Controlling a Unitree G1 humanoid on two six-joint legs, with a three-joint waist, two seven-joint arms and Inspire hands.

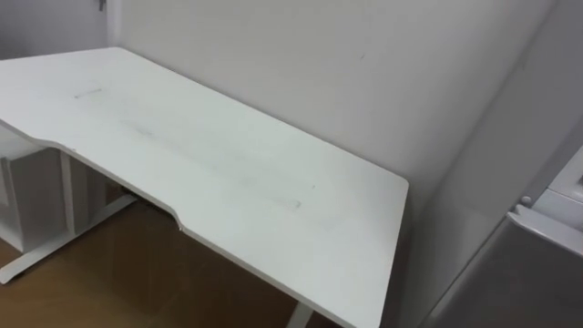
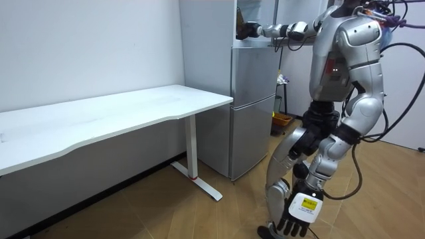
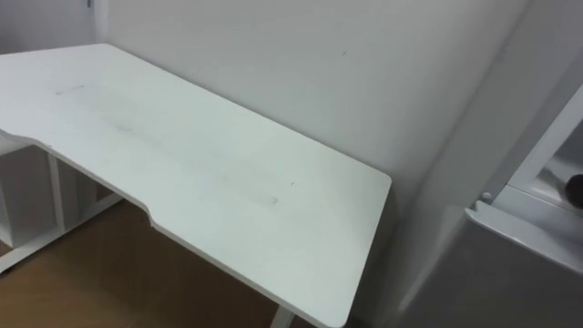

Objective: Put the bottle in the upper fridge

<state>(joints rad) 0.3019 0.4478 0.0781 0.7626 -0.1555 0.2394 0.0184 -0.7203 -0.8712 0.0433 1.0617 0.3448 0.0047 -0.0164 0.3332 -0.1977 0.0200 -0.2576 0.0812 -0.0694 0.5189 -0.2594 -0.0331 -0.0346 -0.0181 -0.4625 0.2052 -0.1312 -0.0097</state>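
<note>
I stand in front of a tall silver fridge (image 2: pixel 253 99), which shows at the right edge of the eye views (image 3: pixel 510 269). My right arm reaches up and forward, and my right hand (image 2: pixel 249 30) is at the opening of the upper compartment. Its fingers are too dark and small to read, and I cannot tell whether they hold a bottle. A dark shape (image 3: pixel 575 187) lies just inside that opening; whether it is the hand or the bottle is unclear. My left hand (image 2: pixel 297 214) hangs low by my leg, fingers relaxed and holding nothing.
A long white desk (image 1: pixel 228 173) stands along the wall on my left, its end close to the fridge. A white cabinet (image 1: pixel 23 196) sits under its far part. An orange container (image 2: pixel 281 120) stands on the wooden floor behind the fridge.
</note>
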